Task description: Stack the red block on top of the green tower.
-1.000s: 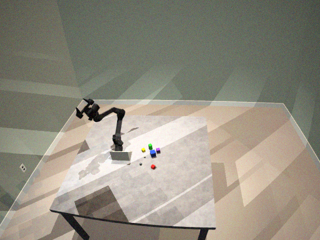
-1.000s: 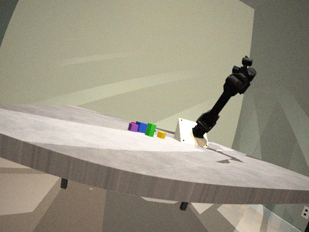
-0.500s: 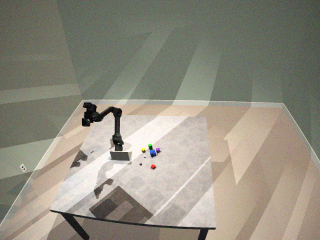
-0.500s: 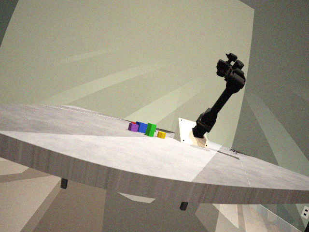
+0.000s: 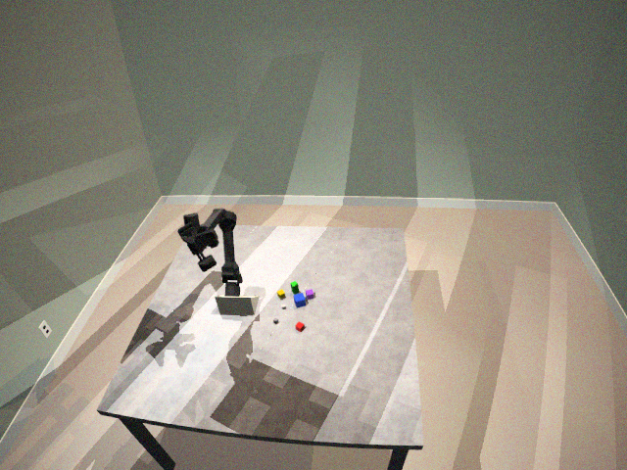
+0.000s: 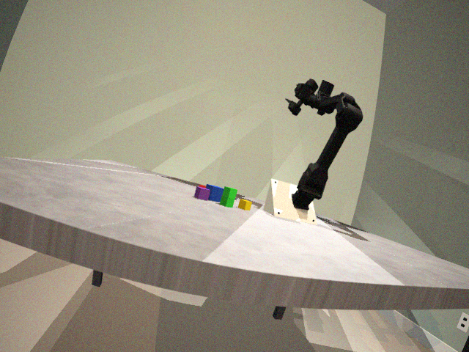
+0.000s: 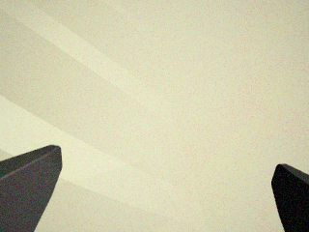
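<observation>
The red block [image 5: 300,326] lies on the table, apart from the other blocks, on the near side of them in the top view. In the exterior view only a sliver of the red block [image 6: 202,185] shows behind the purple block. The green tower [image 5: 294,287] [image 6: 229,196] stands upright with nothing on top. My gripper [image 7: 170,168] is open and empty, its fingers wide apart with only wall showing between them. The arm holds it high above the table, on the arm-base side, well away from the red block and the tower.
A blue block [image 5: 300,300] [image 6: 215,192] is close beside the tower, with a purple block [image 5: 310,294] [image 6: 202,193] next to it. A yellow block [image 5: 280,294] [image 6: 245,204] lies between tower and arm base. A small white piece [image 5: 283,306] and a small grey piece [image 5: 275,321] lie nearby.
</observation>
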